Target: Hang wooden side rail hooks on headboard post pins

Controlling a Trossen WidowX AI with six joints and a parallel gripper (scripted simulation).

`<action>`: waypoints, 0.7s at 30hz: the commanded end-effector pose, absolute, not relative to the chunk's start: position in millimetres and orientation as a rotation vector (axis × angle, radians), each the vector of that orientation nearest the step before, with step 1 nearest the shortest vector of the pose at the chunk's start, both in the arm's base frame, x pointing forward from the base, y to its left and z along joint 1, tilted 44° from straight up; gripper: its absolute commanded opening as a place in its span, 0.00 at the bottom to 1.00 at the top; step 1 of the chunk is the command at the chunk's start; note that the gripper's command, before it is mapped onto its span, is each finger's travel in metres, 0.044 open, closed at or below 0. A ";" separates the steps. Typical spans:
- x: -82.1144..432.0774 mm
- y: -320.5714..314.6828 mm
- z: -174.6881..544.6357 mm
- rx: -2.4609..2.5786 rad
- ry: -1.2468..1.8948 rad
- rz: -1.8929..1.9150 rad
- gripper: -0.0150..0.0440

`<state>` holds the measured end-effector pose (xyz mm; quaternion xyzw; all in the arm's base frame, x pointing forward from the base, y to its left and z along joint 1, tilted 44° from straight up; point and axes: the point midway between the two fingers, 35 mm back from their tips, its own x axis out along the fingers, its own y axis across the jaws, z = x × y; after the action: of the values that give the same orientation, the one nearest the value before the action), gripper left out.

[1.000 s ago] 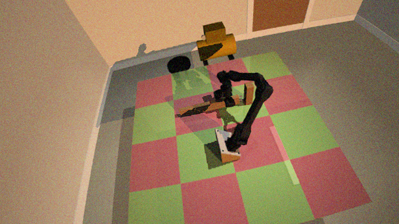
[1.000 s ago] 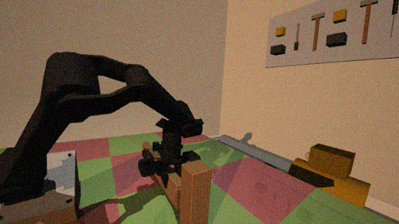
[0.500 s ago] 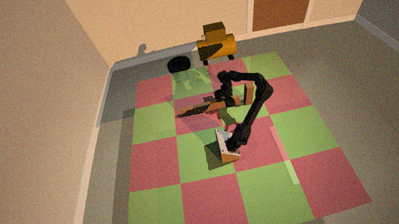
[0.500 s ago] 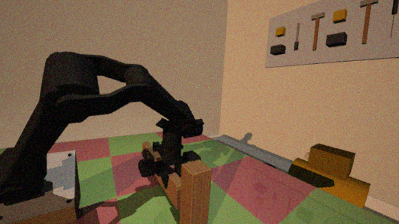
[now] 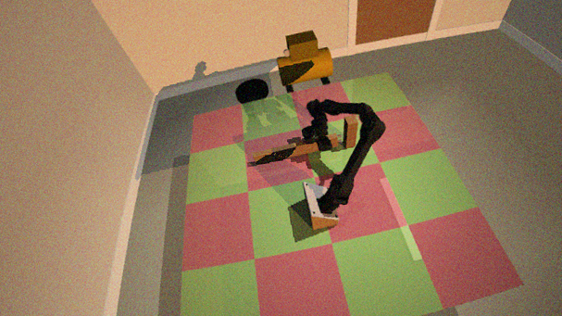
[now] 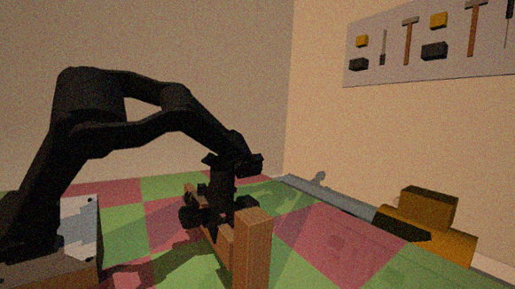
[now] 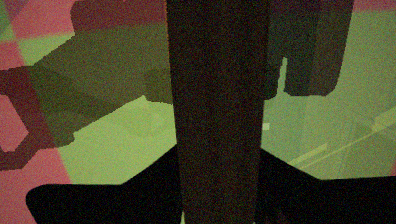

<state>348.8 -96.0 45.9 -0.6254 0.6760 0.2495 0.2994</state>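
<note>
The wooden side rail (image 5: 302, 149) (image 6: 224, 248) (image 7: 217, 90) runs lengthwise through my gripper (image 5: 320, 144) (image 6: 215, 228) (image 7: 212, 143), which is shut on it with one finger on each side. The headboard post (image 5: 350, 132) (image 6: 253, 261) stands upright on the mat. The rail's near end is very close to the post's side and points at it; in the top view a narrow gap seems to show between them. The steel hooks, the slot and the pins are not visible. The rail's far end is low over the checkered mat; contact there is unclear.
The arm's base plate (image 5: 315, 200) (image 6: 81, 229) stands on the mat to one side of the rail. An orange tank-shaped machine (image 5: 318, 66) (image 6: 442, 236) and a black round object (image 5: 252, 90) are beyond the mat's back edge. A tool board (image 6: 380, 75) hangs on the wall.
</note>
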 end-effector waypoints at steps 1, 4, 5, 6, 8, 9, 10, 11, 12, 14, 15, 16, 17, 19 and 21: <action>350.5 -93.9 49.5 -1.672 1.781 0.659 0.25; 350.5 -94.1 49.7 -1.672 1.781 0.658 0.25; 350.5 -94.2 49.8 -1.672 1.781 0.658 0.25; 350.5 -94.3 49.9 -1.672 1.781 0.658 0.25; 350.5 -94.4 50.0 -1.672 1.781 0.658 0.25; 350.6 -94.4 50.1 -1.672 1.781 0.658 0.25; 350.6 -94.5 50.2 -1.672 1.781 0.658 0.25; 350.6 -94.6 50.3 -1.672 1.781 0.658 0.25; 350.7 -94.6 50.4 -1.672 1.781 0.658 0.25; 350.7 -94.7 50.6 -1.672 1.781 0.658 0.25; 350.8 -94.8 50.7 -1.672 1.781 0.658 0.25; 350.8 -94.9 50.8 -1.672 1.781 0.658 0.25; 350.9 -94.9 50.9 -1.672 1.781 0.658 0.25; 350.9 -95.1 51.1 -1.672 1.781 0.658 0.25; 351.0 -95.2 51.3 -1.672 1.781 0.658 0.25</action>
<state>348.7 -97.5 47.3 -0.6252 0.6760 0.2494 0.2998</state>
